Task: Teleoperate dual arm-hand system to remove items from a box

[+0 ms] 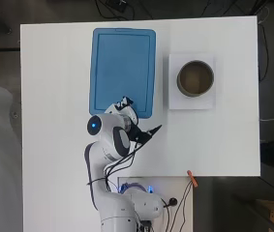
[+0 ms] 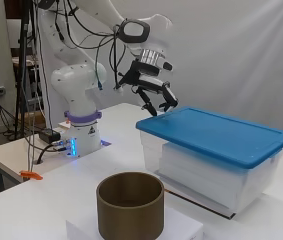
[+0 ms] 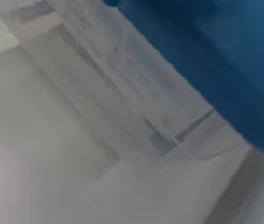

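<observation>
Right up against the wrist cam is the clear wall of the box (image 3: 122, 102) with the blue lid (image 3: 206, 60) overhanging it, so I'm aimed at the near end. From the hand (image 2: 151, 95): fingers hang down, loosely curled and spread apart, holding nothing, not touching anything as far as I can tell. It hovers just above and just off the near short edge of the lid (image 2: 216, 132); overhead, that's about the middle of the edge. So the box (image 2: 206, 172) lies ahead of the hand, stretching away from the arm's base, long axis running straight up the overhead view. The lid is still on, sitting flat, so nothing comes out until it's lifted, and I'd guess that near edge is the place to hook the fingers under. Box walls are see-through plastic, lid is solid blue with a raised rim; can't make out what's inside. Off to the side sits a brown round pot (image 2: 130, 205) on a white block (image 1: 174, 99), well apart from the hand.
</observation>
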Controlling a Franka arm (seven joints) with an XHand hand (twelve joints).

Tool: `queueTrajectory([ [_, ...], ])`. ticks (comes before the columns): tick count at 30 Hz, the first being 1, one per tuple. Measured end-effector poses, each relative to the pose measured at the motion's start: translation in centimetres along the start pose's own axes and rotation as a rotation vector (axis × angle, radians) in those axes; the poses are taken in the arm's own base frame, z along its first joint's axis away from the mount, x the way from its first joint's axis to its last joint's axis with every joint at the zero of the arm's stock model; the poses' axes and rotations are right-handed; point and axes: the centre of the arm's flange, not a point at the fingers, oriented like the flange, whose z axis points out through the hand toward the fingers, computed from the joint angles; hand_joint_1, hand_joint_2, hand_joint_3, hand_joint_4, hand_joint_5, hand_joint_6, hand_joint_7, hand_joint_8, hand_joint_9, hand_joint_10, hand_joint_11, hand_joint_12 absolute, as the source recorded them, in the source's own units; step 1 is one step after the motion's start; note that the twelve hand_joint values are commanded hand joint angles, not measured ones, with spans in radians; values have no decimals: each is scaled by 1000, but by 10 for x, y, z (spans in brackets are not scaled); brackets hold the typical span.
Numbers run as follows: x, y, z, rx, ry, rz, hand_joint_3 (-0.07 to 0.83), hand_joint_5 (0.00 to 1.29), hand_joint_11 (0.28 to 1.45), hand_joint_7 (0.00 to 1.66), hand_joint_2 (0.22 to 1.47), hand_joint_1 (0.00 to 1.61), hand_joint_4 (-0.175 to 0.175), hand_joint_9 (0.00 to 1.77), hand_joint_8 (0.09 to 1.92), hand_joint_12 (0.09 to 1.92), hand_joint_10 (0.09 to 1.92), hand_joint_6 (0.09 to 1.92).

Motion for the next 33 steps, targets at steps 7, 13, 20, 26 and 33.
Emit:
queueTrajectory([
  [7,-18,1,-36,-8,-15,131,-9,77,408,127,998,114,-53,260,197,182,256,164],
  [13,1,-3,-26,123,-75,371,-22,0,398,14,849,103,-96,188,87,87,87,87],
  [20,16,-36,36,109,-190,275,-4,0,350,0,786,317,-45,77,87,87,87,87],
  [26,31,-31,23,-53,-235,212,22,7,334,0,855,444,-10,59,87,87,87,87],
  [33,42,-23,8,-102,-226,99,34,172,373,126,1228,910,4,244,87,87,87,87],
])
